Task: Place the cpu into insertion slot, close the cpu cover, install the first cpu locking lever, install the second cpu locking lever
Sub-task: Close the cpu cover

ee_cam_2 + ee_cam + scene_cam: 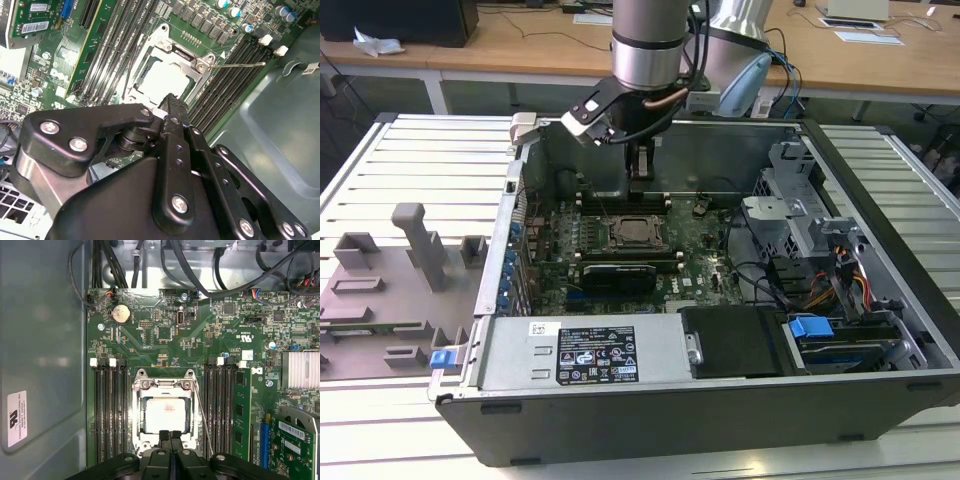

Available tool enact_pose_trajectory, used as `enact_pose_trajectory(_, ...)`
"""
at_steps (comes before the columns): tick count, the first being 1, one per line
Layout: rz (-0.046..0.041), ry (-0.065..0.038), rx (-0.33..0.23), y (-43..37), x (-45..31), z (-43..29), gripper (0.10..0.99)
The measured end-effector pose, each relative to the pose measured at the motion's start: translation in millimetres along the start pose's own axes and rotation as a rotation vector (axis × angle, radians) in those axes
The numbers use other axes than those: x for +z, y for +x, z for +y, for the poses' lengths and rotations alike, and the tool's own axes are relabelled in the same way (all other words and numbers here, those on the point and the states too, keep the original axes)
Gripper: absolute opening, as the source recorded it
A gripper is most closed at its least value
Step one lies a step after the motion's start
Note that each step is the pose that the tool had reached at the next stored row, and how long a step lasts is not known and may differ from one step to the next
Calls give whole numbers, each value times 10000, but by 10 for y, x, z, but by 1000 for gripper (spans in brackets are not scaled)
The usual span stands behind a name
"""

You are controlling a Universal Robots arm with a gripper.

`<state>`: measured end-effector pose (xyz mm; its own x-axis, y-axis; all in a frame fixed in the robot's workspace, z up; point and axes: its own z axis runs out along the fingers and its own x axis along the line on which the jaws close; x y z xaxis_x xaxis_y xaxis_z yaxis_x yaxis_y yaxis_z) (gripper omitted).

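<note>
Evidently the cpu (166,414) is already down in the slot (136,385): in the first wrist view I see its pale top lying flat inside the socket rim. The cover (138,415) looks lowered over it, framing the chip through its window. So I judge the first two steps done and the lever work in hand.

One lever (204,422) shows as a thin rod running along the socket's side. In the second wrist view it sticks out sideways from the socket corner (240,64), which reads to me as unlatched. I cannot make out the other lever.

My gripper (170,435) hangs just above the near edge of the socket, its fingers pressed together with nothing between them and touching nothing. In the exterior view it sits (638,165) over the board, a little behind the socket.

Working that rod would, I think, call for a fine tip contact and a swept push. It is slim, and memory slots crowd it on that side.

The open case (720,420) holds the motherboard (705,240), a power supply (585,350) along its front, and a drive cage (800,215) with loose cables (840,280) on the exterior view's right. The case rests on a slatted worktop (420,150), with a grey fixture tray (380,300) beside it.
</note>
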<state>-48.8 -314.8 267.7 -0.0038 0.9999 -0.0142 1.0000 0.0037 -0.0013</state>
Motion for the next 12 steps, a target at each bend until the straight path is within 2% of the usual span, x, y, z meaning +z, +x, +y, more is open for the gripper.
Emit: enact_pose_trajectory(12, -1, 0, 0, -1, -53, 0, 106)
